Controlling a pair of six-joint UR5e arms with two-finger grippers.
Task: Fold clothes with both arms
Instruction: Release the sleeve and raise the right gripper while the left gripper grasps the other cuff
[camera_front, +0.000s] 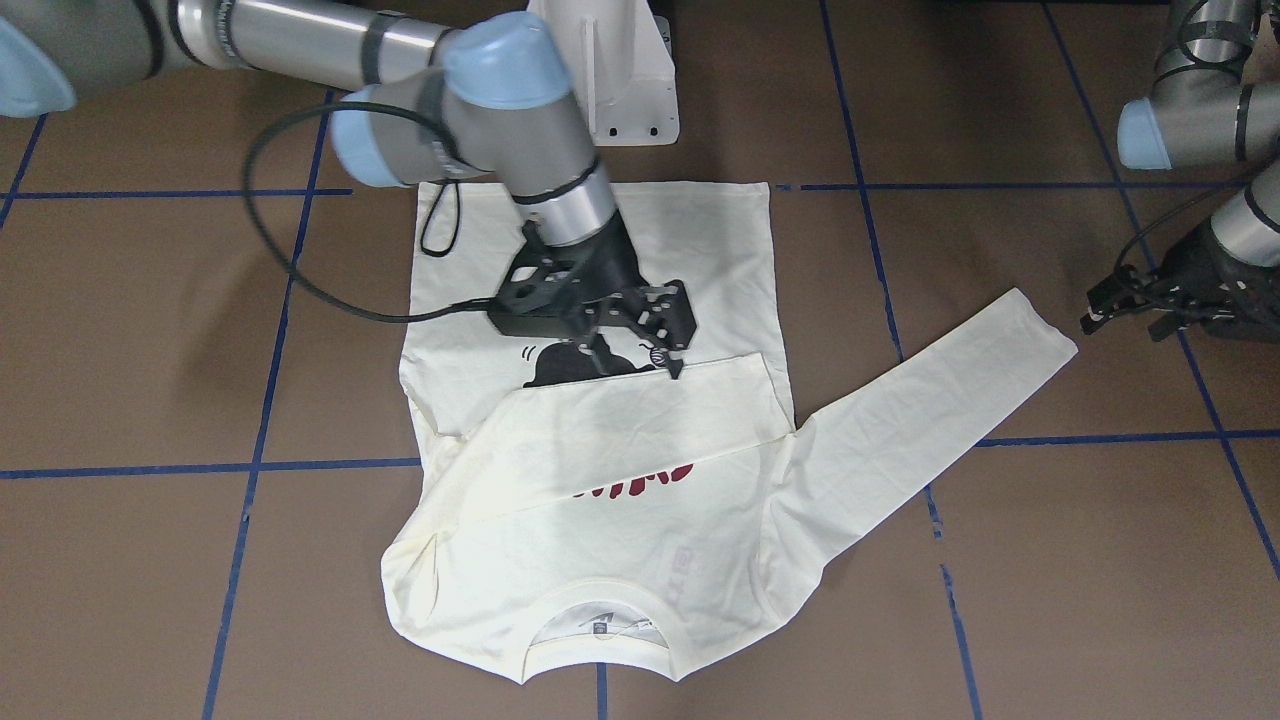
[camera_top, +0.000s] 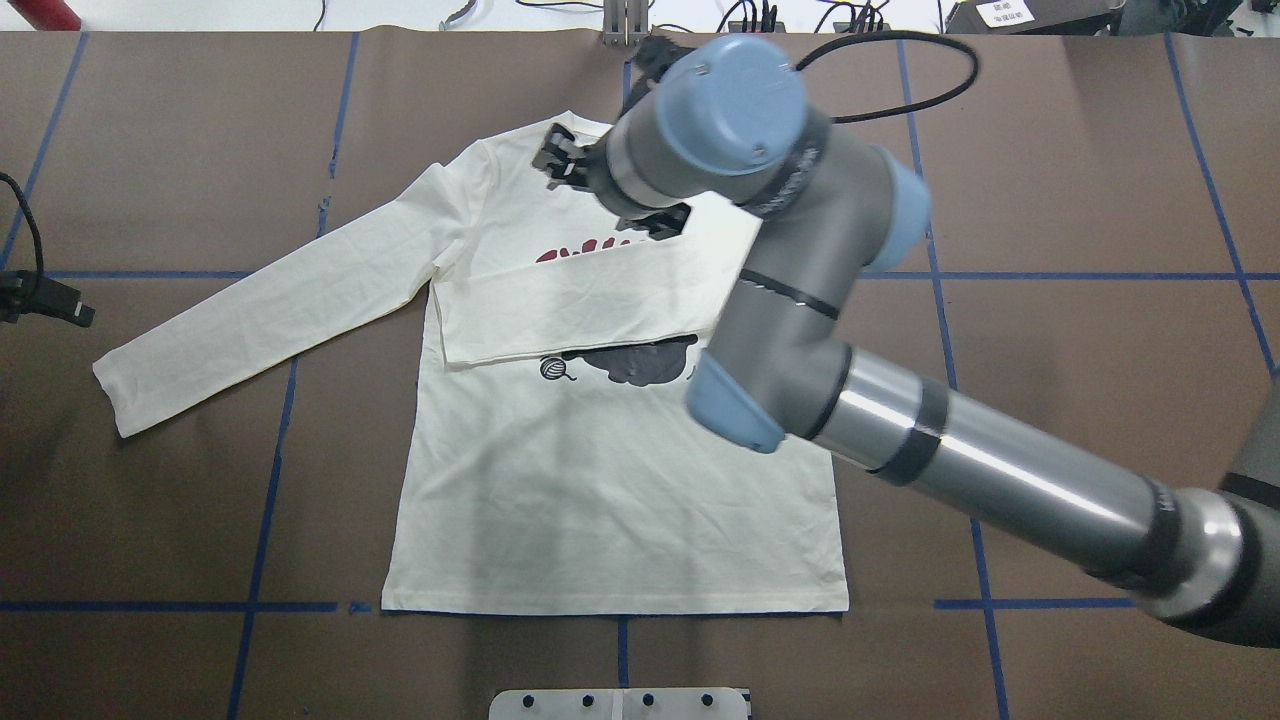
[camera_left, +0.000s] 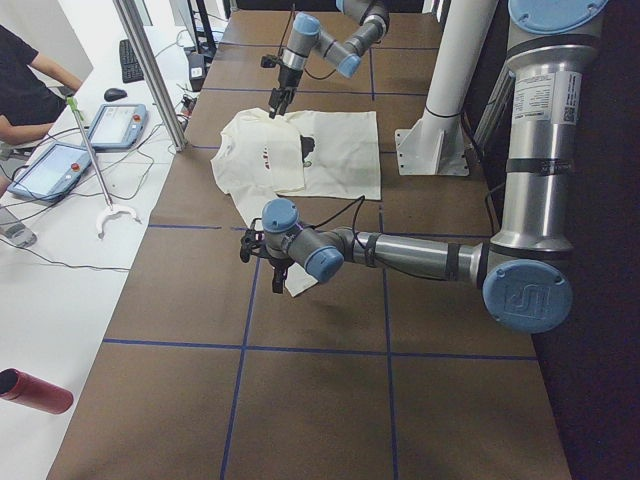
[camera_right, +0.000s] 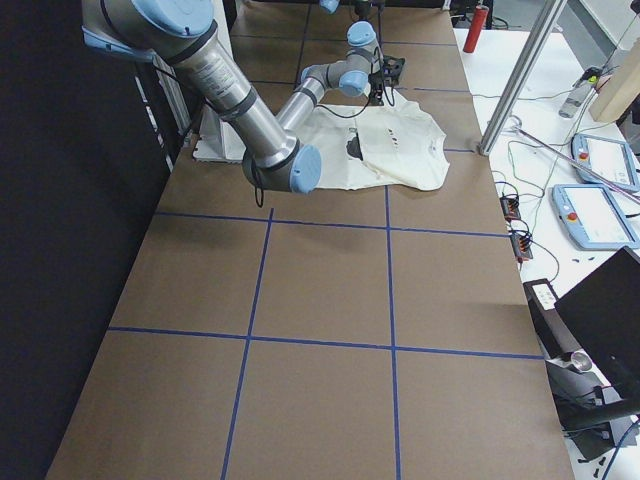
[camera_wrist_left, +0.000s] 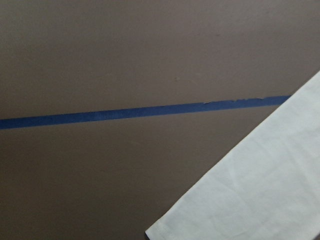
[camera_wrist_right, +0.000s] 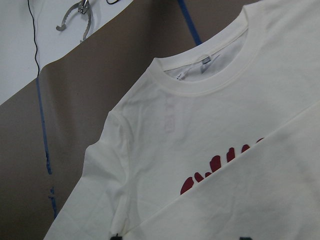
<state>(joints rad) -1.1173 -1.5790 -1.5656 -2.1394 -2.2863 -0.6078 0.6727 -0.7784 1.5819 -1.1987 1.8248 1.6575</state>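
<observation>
The cream T-shirt (camera_front: 600, 540) lies flat on the table (camera_front: 150, 350), cat side up. One sleeve (camera_front: 640, 410) is already folded across the chest. The right hand (camera_front: 640, 365) is well above the shirt, fingers spread, holding nothing. The other sleeve (camera_front: 930, 420) lies stretched out. The left hand (camera_front: 1125, 318) hangs near its cuff and holds nothing. It is almost fully open. Next, I think, it must pinch that cuff and fold it in.

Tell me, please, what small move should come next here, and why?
Probably the left gripper should move to the cuff of the outstretched sleeve: the other sleeve already lies folded across the shirt, with the right gripper open over it, while this one lies flat, ungrasped.
</observation>
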